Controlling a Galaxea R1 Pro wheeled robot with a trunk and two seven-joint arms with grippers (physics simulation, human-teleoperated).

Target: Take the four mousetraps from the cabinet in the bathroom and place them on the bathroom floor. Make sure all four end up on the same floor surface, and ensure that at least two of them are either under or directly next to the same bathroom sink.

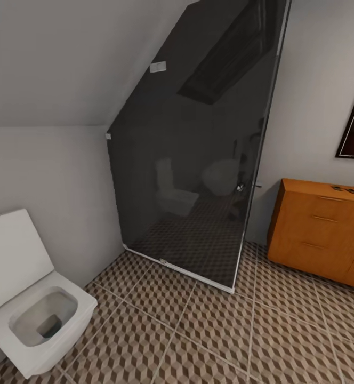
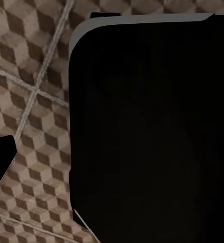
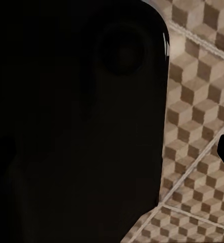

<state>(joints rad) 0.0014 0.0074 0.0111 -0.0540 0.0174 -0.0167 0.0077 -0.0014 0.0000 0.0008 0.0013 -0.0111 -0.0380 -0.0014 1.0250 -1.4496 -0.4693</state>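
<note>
Whether either gripper is open or closed cannot be told; dark robot bodywork [image 2: 152, 126] blocks both wrist views above the bathroom floor [image 1: 209, 330]. The cabinet [image 1: 318, 234] is seen right of the glass shower screen [image 1: 198, 176], with small dark items [image 1: 350, 190], probably mousetraps, on top. The approach step is judged in hand; next, the base should be driven to the cabinet.

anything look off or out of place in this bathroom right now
Nothing looks spilled, broken or askew. The toilet has its lid up, the dark glass shower screen stands closed, and the cabinet has its drawers shut. A few small dark items lie on the cabinet top, too small to identify.
</note>
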